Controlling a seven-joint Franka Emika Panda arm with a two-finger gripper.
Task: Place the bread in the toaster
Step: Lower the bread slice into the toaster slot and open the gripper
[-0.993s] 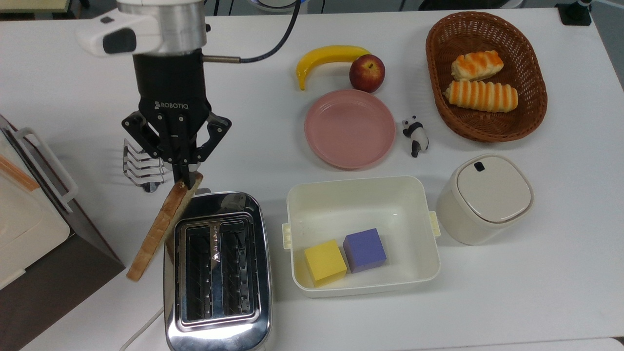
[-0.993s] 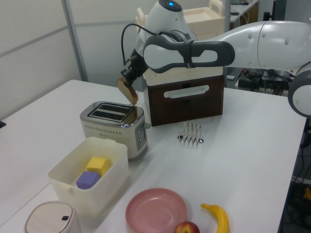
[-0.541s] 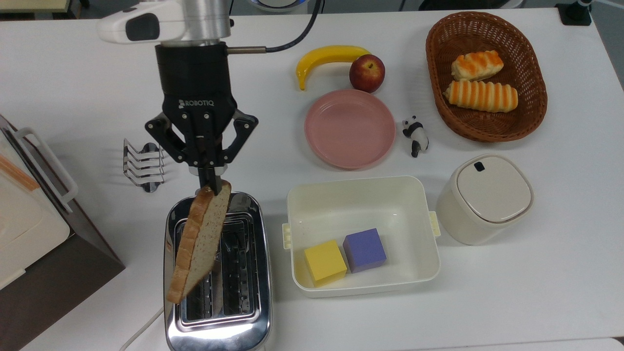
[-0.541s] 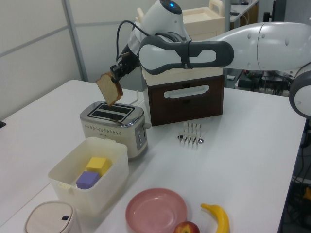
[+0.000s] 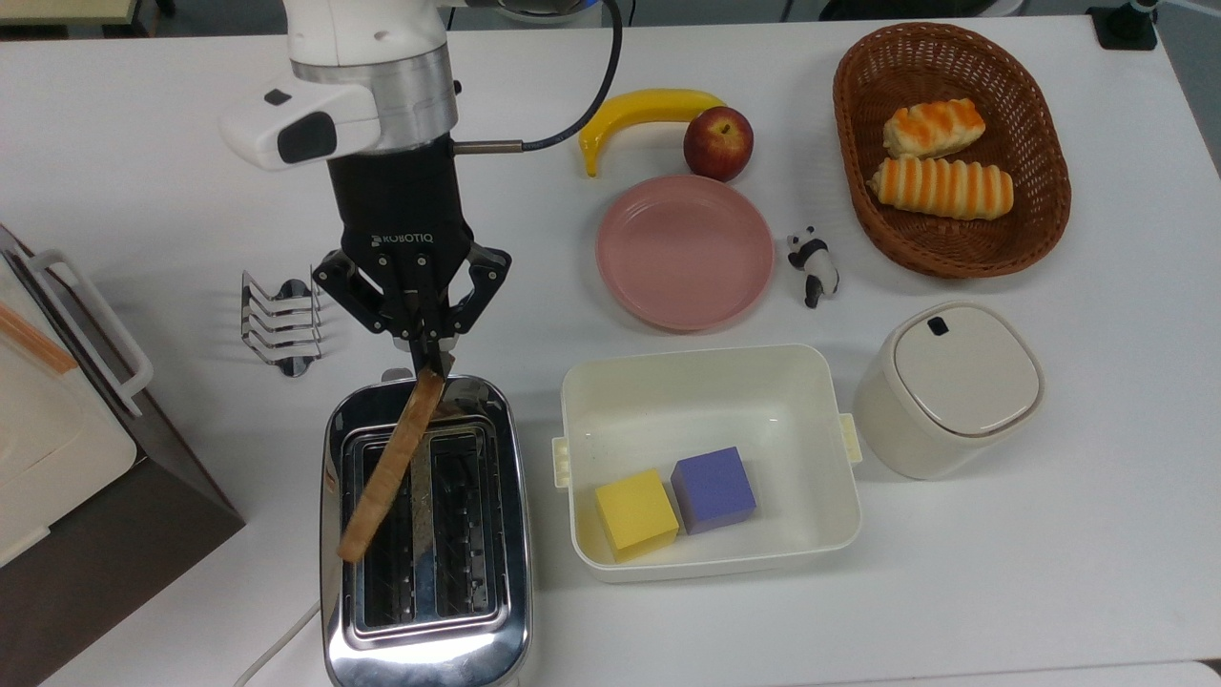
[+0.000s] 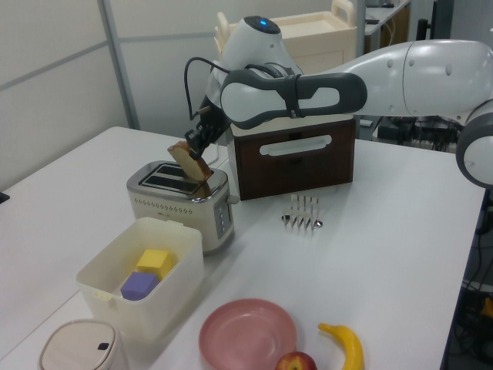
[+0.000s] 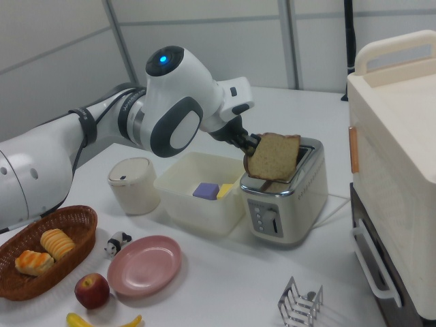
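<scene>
My gripper [image 5: 428,360] is shut on the top edge of the bread [image 5: 389,470], a tan slice with a brown crust. The slice hangs tilted and edge-on in the top view, slanting down across the left slot of the chrome toaster [image 5: 426,630]. In the right view the bread [image 7: 273,157] shows its flat face, with its lower edge at the top of the toaster [image 7: 287,197], and the gripper [image 7: 250,144] holds it from the right view's left. In the left view the gripper [image 6: 202,143] holds the bread [image 6: 190,160] just above the toaster [image 6: 180,202].
A wire toast rack [image 5: 279,324] stands left of the gripper. A cream bin [image 5: 706,355] with a yellow and a purple cube sits right of the toaster. Farther off are a pink plate [image 5: 684,250], banana, apple, panda figure, basket [image 5: 954,262] of rolls, lidded container [image 5: 949,386], and a brown cabinet [image 5: 57,448].
The gripper carried the bread from the toaster's left side to over its slots, then came lower. The slice turned edge-on in the top view and dropped toward the left slot.
</scene>
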